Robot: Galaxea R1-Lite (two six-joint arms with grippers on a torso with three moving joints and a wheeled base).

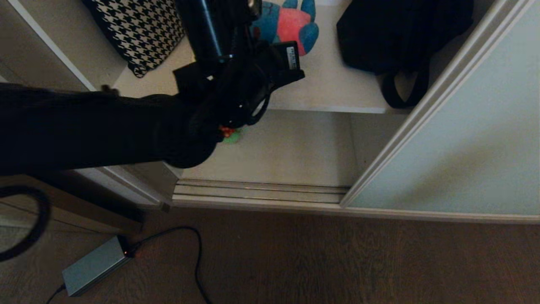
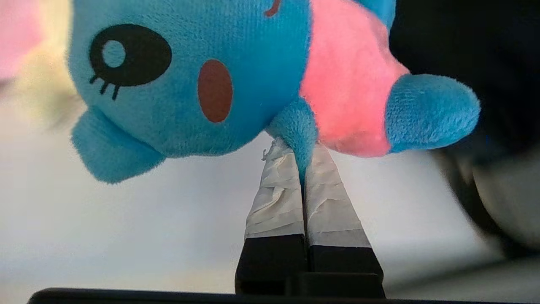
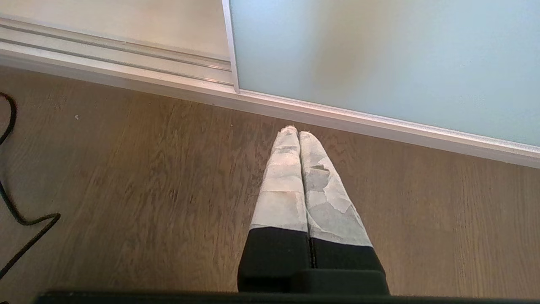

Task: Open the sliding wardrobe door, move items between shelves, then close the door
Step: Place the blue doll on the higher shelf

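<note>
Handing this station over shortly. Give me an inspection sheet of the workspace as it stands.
Surface: upper shelf off-white; lower shelf beneath it.
Job's things: blue plush toy with pink patch, one limb pinched in the left gripper; sliding wardrobe door slid aside, wardrobe open.
Clutter: houndstooth cushion and black bag on the upper shelf; small green and orange thing on the lower shelf, mostly hidden.
Grippers: left over the upper shelf, shut on the toy; right gripper shut, empty, above the floor.
Cables: black cable to a grey power brick.
Surroundings: brown wood-grain floor; door track.
</note>
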